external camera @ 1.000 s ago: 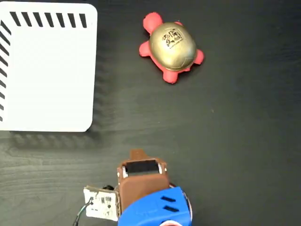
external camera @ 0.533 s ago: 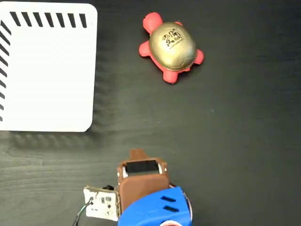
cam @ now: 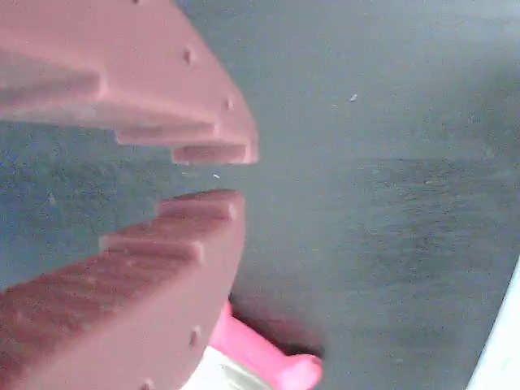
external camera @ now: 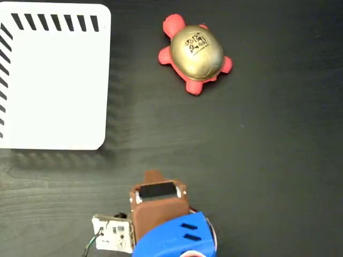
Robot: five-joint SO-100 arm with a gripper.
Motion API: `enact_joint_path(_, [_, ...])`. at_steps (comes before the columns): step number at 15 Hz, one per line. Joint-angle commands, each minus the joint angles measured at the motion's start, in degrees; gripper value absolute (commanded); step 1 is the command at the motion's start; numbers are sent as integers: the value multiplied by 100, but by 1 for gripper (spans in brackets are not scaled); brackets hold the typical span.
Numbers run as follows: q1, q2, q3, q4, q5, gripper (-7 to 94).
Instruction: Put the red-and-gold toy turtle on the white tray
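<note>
Dark wood-grain surface (external camera: 268,171) is filling the fixed view, and the red-and-gold toy turtle (external camera: 195,53) is lying on it at the far side, right of centre, well apart from the white tray (external camera: 53,85) at the far left. The hand (cam: 213,172) is being held near the arm's base at the near edge, its toothed fingers slightly parted and nothing being gripped between them. The turtle is judged light and squishy, its shiny gold shell likely slippery; a hold across the shell's sides, low by the red legs, is judged best, since the foam should be giving under pressure.
</note>
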Motion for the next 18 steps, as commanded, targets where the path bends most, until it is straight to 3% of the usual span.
enact_joint_path(1, [9,-932,-343,-729,105,0])
enact_joint_path(4, [369,-3445,-1591,-1837,580,0])
enact_joint_path(7, [765,-5766,-3401,-1863,1230,0])
enact_joint_path(9, [932,-7146,-4623,-1749,1784,0])
enact_joint_path(13, [949,-9123,-7119,-870,2804,0])
enact_joint_path(18, [1239,-10371,-9079,88,3261,0])
